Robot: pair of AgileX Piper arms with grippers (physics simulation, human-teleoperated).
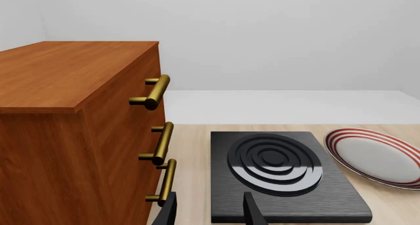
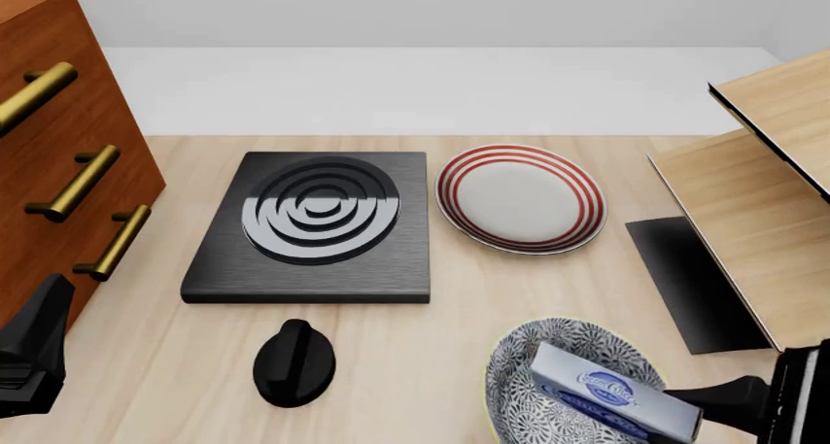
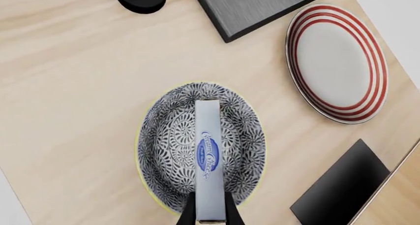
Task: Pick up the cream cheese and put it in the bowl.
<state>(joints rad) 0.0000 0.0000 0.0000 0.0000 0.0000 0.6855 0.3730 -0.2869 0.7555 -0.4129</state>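
The cream cheese, a light blue-grey carton with a dark blue oval logo, hangs tilted over the bowl at the front right of the table. My right gripper is shut on the carton's near end. In the right wrist view both fingers flank the cream cheese, which lies across the middle of the patterned bowl. My left gripper is open and empty at the front left, beside the cabinet. Its fingers point toward the stove.
A black stove plate lies in the middle, with a black knob in front of it. A white plate with red rings sits behind the bowl. A wooden drawer cabinet stands left. A wooden shelf and a dark panel stand right.
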